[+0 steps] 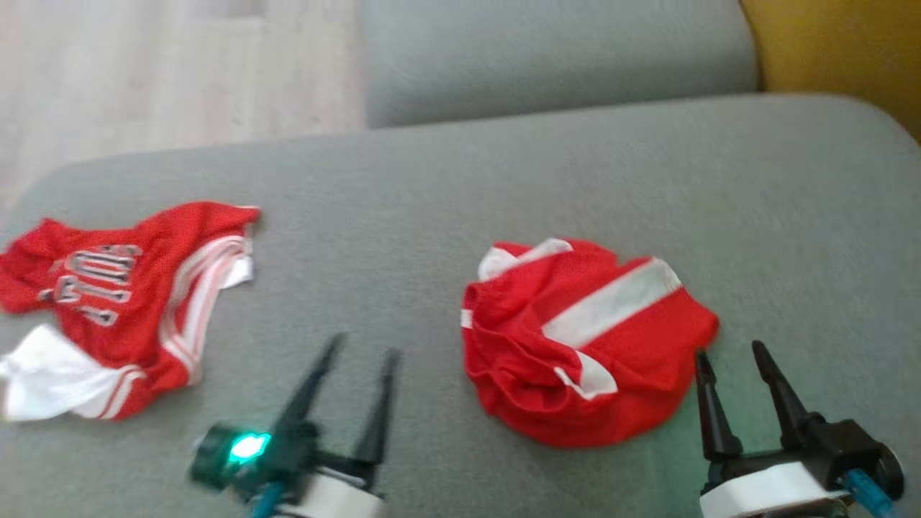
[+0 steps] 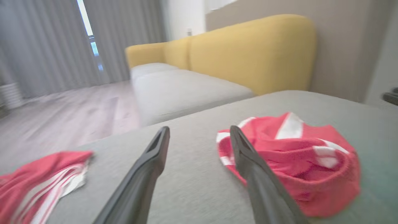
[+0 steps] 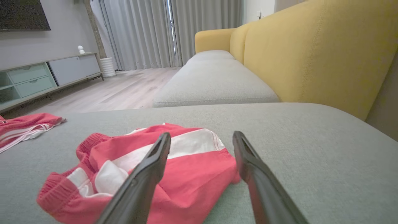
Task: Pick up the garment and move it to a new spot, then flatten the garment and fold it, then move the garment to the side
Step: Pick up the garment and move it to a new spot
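Observation:
The garment (image 1: 590, 338), a crumpled heap of red mesh with white stripes, lies on the grey cushion (image 1: 432, 187) right of centre. My left gripper (image 1: 365, 347) is open just left of the heap, nothing between its fingers. In the left wrist view the left gripper (image 2: 199, 129) has its right finger across the near edge of the garment (image 2: 311, 168). My right gripper (image 1: 730, 350) stands open at the heap's lower right edge. In the right wrist view the right gripper (image 3: 202, 134) points over the garment (image 3: 192, 174), which lies low between and left of the fingers.
A second red piece, a jersey (image 1: 122, 302) with grey lettering and white trim, lies spread at the cushion's left end. Another grey cushion (image 1: 554, 57) lies beyond. A yellow backrest (image 1: 849, 43) is at far right, wooden floor (image 1: 144, 72) at far left.

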